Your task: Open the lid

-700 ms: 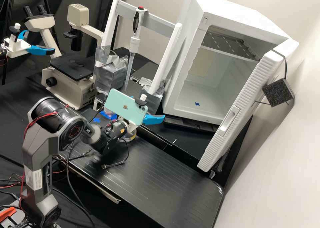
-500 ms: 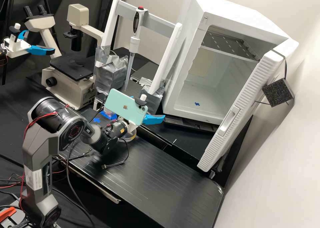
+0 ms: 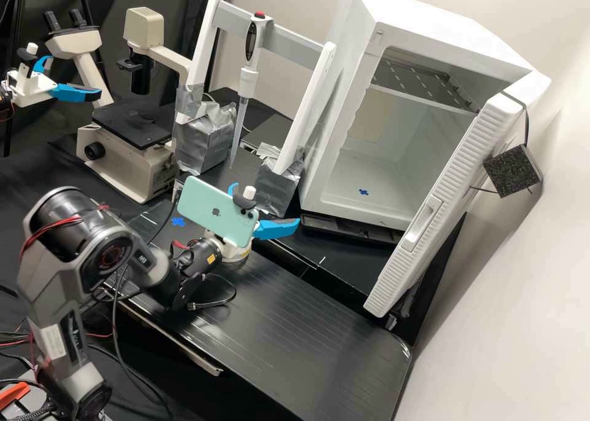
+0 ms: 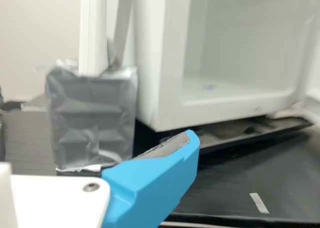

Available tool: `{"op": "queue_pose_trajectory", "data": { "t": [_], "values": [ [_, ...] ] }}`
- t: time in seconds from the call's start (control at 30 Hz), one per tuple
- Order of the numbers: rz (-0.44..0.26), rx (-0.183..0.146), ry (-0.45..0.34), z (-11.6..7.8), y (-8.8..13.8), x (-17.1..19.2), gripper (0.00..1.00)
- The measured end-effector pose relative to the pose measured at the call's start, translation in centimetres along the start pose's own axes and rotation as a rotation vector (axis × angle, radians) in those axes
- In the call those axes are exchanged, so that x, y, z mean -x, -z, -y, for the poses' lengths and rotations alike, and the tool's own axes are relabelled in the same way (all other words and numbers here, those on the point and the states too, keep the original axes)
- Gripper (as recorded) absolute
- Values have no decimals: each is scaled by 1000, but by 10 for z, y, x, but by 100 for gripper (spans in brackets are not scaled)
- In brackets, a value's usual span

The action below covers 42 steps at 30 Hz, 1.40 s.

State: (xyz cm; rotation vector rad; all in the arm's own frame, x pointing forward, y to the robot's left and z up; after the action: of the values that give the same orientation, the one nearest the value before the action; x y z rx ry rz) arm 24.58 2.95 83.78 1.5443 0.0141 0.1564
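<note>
Here's the black desk (image 3: 319, 322), and above it my end effector (image 3: 268, 203), spread wide, nothing gripped! Down beneath its mount sits the round dish (image 3: 236, 258), well back from the fingertips. Looks light, stiff, slick plastic, possibly brittle; I'd pinch the lid gently by opposite rim edges.

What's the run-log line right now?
pincer: open; round dish: on bench, partly hidden, lid unclear; phone: on arm; white cabinet door: open
</note>
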Motion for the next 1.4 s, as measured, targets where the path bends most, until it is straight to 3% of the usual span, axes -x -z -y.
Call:
{"op": "queue_pose_trajectory", "data": {
  "t": [0.17,0.37,0.7,0.9,1.1,1.4],
  "values": [
    [-51,-3,-42,-7,7,44,100],
    [-94,9,-4,4,13,77,100],
    [-72,-1,86,18,7,73,100],
    [-80,9,125,19,3,74,100],
    [-77,-7,116,13,1,76,100],
    [-48,-3,107,11,-5,76,100]
  ]
}}
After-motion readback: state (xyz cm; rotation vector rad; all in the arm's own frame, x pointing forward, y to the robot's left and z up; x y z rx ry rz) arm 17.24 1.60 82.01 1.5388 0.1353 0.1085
